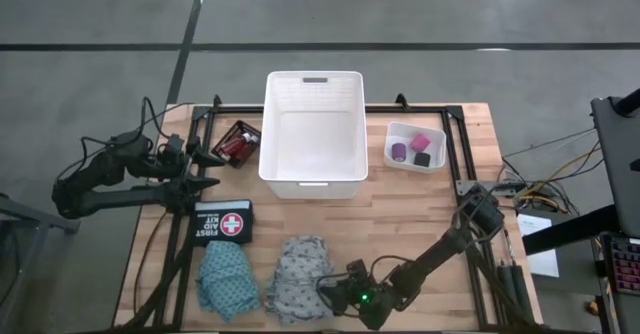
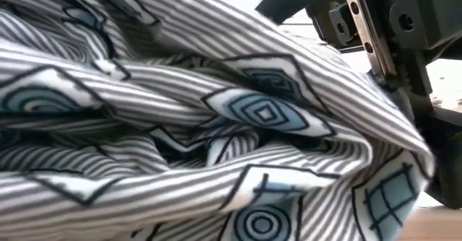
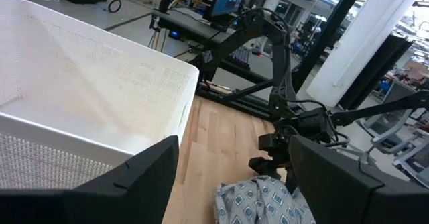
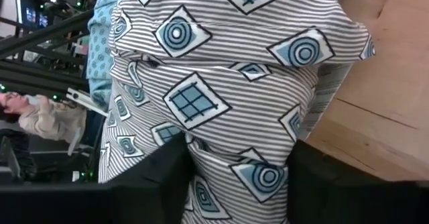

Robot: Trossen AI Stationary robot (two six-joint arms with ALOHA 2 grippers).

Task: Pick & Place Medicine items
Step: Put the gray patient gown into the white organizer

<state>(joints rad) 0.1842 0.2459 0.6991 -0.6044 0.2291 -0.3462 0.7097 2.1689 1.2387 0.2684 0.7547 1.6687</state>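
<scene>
At the bottom centre of the high view we see the right gripper [image 1: 335,292] pressed against the right edge of the grey cloth [image 1: 297,279]. Its wrist view shows the dark fingers [image 4: 161,184] either side of a bunched fold of that striped cloth, narrowing on it, though we cannot tell whether they have gripped it. The teal cloth [image 1: 227,278] lies just left of the grey one on the counter [image 1: 420,224]. The left gripper [image 1: 212,170] waits part open at left, beside the white basket [image 1: 312,86].
</scene>
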